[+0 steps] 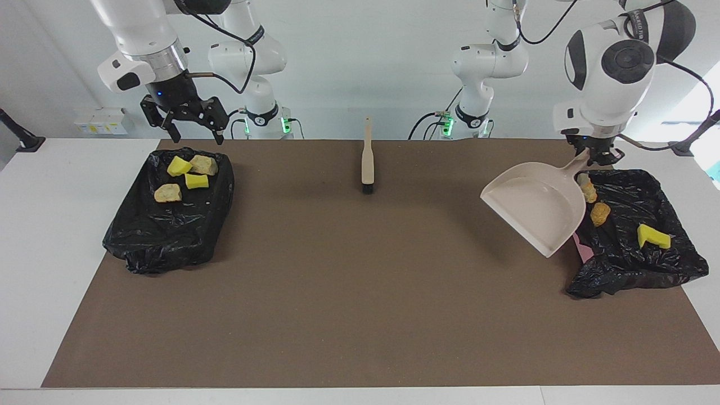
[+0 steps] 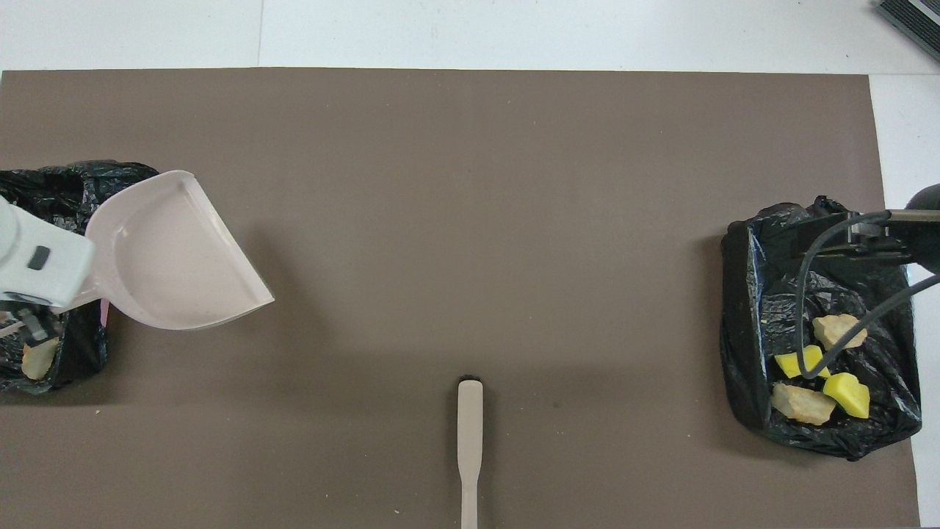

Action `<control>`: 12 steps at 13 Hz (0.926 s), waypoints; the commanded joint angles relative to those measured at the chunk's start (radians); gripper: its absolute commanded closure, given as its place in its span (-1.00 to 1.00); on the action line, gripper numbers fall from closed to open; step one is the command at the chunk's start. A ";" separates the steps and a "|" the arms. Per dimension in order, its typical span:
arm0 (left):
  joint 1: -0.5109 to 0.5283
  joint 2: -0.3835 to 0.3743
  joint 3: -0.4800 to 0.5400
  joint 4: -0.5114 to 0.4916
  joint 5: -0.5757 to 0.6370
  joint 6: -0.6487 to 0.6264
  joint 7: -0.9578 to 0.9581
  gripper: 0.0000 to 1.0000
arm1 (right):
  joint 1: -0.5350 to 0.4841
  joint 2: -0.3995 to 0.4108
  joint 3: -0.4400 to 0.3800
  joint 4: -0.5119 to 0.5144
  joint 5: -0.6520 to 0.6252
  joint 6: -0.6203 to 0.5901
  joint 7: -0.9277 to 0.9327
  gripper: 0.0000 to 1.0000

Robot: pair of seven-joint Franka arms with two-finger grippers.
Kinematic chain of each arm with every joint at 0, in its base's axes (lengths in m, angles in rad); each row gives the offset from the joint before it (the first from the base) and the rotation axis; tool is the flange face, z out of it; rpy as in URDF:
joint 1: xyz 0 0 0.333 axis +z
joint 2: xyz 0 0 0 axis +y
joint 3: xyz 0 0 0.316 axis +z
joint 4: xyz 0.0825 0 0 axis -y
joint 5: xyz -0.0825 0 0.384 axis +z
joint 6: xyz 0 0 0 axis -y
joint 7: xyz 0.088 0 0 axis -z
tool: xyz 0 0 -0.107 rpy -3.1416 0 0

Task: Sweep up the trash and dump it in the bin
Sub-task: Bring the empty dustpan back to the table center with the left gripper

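My left gripper (image 1: 592, 155) is shut on the handle of the beige dustpan (image 1: 537, 211), held tilted and empty over the edge of the black-bagged bin (image 1: 664, 264) at the left arm's end. That bin holds a beige lump (image 1: 588, 190), a brown lump (image 1: 600, 214) and a yellow sponge chunk (image 1: 652, 236). In the overhead view the dustpan (image 2: 172, 257) covers part of this bin (image 2: 44, 191). My right gripper (image 1: 194, 128) is open and empty above the other black-bagged bin (image 1: 163, 236), which holds two yellow chunks (image 1: 179, 166) and two beige lumps (image 1: 167, 193).
A beige hand brush (image 1: 367, 160) lies on the brown mat (image 1: 337, 292) midway between the arms' bases, bristles pointing away from the robots; it also shows in the overhead view (image 2: 470, 433). A pink edge (image 1: 583, 247) shows under the bag by the dustpan.
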 commanded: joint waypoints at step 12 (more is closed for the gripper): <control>-0.492 0.114 0.018 -0.057 -0.401 0.257 -1.058 1.00 | -0.012 0.026 0.011 0.051 0.012 -0.063 -0.094 -1.00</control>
